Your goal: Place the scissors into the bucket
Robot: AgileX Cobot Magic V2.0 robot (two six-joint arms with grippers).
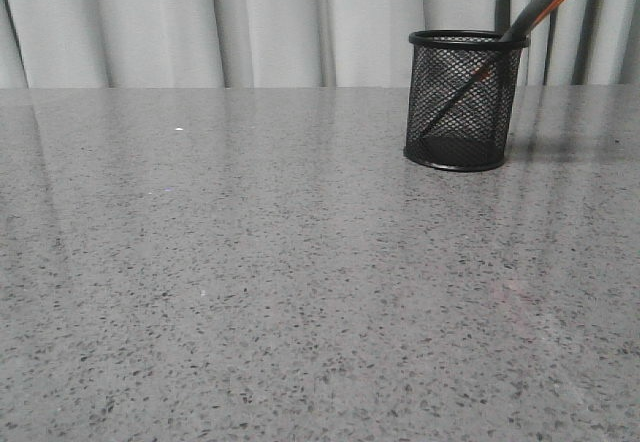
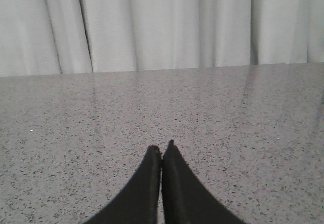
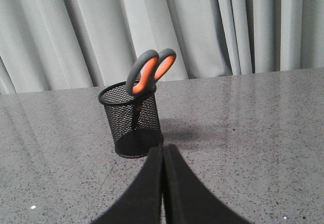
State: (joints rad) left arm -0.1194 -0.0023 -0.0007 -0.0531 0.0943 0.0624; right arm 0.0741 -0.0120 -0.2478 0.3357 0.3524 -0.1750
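The scissors (image 3: 150, 73) stood blades-down inside the wire-mesh bucket (image 3: 132, 122), handles leaning over its rim, on the speckled grey counter (image 1: 250, 292). Left claw (image 2: 161, 150) and right claw (image 3: 163, 149) were both pressed together, holding nothing.

Only obstacle: bucket (image 1: 465, 100) with scissors (image 3: 150, 71).

Plain staged test bench: grey speckled tabletop (image 1: 250, 292); pale curtain (image 1: 200, 22) behind.

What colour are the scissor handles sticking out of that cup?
Dark grey outside, orange inside the loops; the scissors show best in the right wrist view.
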